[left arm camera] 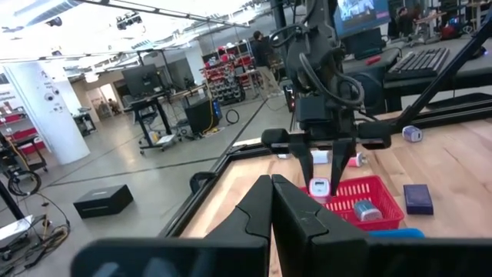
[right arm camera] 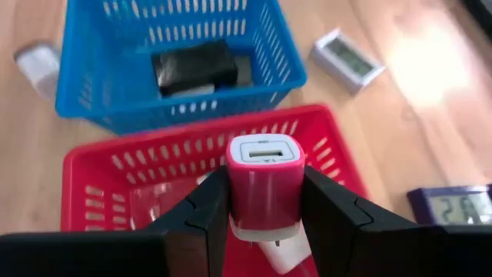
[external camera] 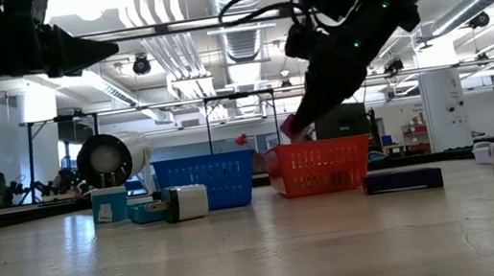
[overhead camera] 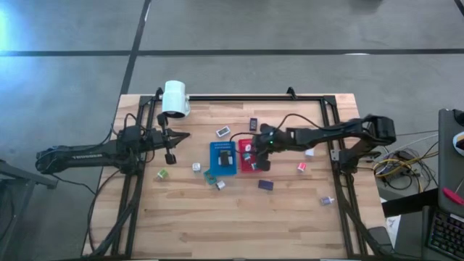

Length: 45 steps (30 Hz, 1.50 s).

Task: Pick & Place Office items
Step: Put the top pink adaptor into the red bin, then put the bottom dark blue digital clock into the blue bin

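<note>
Centrally, the right gripper clamps a pink-red charger block just above the red basket, beside the blue basket. Other office items lie scattered on the table. Left gripper closed, empty, at left.

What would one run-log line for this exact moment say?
right gripper: shut on pink charger block, above red basket | left gripper: shut, idle at table's left | blue basket: holds black item

Pink-red charger block, red basket, blue basket.
</note>
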{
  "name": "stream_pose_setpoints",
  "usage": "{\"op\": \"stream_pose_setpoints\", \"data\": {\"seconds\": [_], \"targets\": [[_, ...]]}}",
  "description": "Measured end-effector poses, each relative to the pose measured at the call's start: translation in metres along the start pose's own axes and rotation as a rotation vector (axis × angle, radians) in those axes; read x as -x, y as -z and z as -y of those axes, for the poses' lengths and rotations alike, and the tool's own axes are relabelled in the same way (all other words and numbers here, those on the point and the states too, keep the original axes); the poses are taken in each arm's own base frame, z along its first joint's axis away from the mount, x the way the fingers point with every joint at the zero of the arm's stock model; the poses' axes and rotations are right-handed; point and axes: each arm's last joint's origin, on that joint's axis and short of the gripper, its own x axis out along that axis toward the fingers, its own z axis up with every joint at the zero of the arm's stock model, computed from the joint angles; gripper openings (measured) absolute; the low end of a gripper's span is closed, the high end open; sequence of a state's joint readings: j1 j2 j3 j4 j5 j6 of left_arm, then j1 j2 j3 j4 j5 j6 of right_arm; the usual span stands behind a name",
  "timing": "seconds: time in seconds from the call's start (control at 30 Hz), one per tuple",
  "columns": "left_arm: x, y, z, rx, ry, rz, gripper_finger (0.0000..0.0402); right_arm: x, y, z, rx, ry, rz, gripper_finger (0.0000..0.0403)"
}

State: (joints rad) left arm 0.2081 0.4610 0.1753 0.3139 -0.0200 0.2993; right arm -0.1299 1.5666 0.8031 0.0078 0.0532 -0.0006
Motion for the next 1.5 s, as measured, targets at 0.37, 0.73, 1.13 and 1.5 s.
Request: {"op": "stream_pose_setpoints", "data": {"seconds": [0.37, 0.73, 1.13, 1.5], "targets": [[0.0, 0.0, 0.0, 0.0, 0.002, -0.005, 0.0012, -0.015, 0.003, -0.005, 0.047, -0.007, -0.128, 0.013], [-0.001, 0.003, 0.001, 0.004, 0.011, -0.032, 0.0012, -0.013, 0.003, -0.006, 0.071, -0.041, -0.123, 0.0166], [-0.001, 0.003, 0.001, 0.004, 0.009, -0.03, 0.0012, 0.003, -0.006, -0.006, 0.081, -0.04, -0.065, 0.0193], [-0.001, 0.003, 0.001, 0.069, 0.009, -0.031, 0.0012, 0.103, 0.004, -0.026, 0.22, -0.125, 0.612, 0.0138]]}}
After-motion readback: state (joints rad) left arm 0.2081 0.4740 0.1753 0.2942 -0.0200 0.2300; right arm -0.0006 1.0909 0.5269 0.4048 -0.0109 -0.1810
